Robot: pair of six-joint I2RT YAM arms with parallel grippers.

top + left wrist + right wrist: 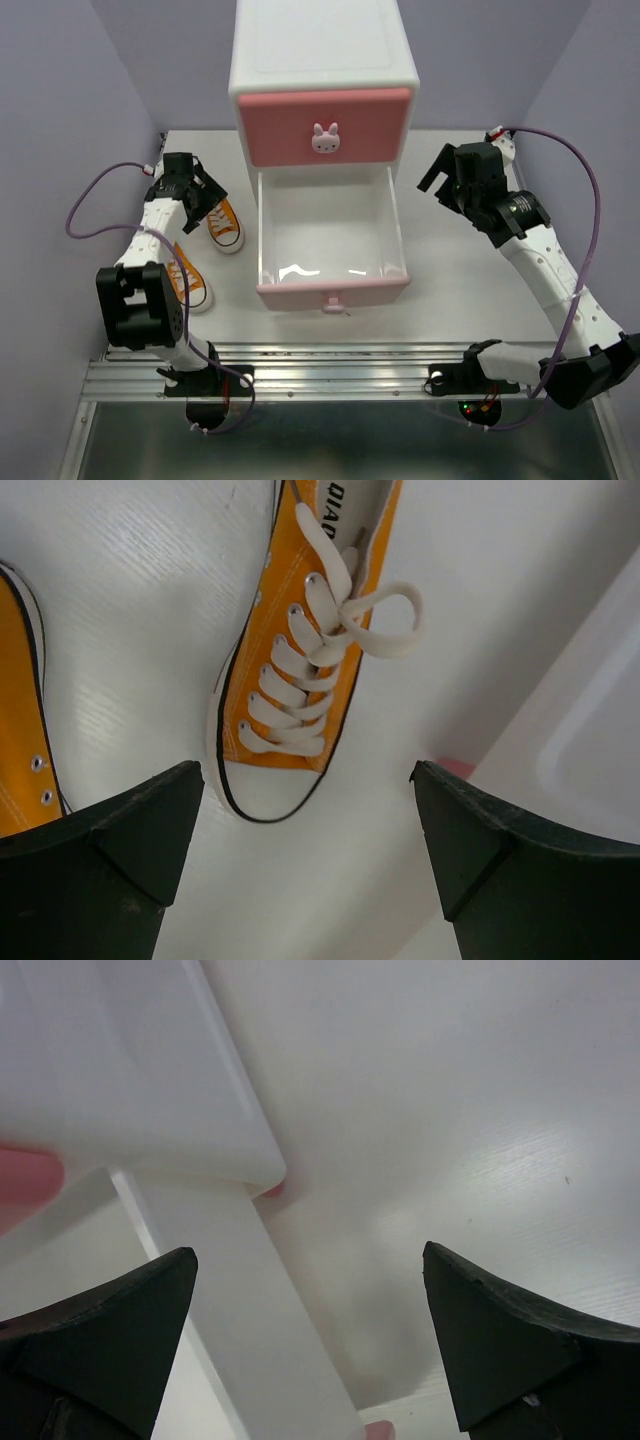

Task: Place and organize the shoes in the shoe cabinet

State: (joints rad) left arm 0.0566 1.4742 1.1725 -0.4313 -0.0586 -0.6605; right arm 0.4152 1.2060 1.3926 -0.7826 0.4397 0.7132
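Note:
The shoe cabinet (322,50) stands at the back middle of the table. Its upper pink drawer (325,128) is closed; the lower drawer (330,293) is pulled out with nothing inside. Two orange shoes lie left of it: one (226,224) beside the drawer, the other (189,280) nearer the front. My left gripper (196,196) hovers open just above the farther shoe (300,660), whose white toe cap lies between the fingers, untouched. My right gripper (448,178) hangs open to the right of the cabinet, above the bare table.
The second orange shoe's side (20,740) shows at the left edge of the left wrist view. Purple walls close in the table on both sides and at the back. A metal rail (340,365) runs along the near edge by the arm bases.

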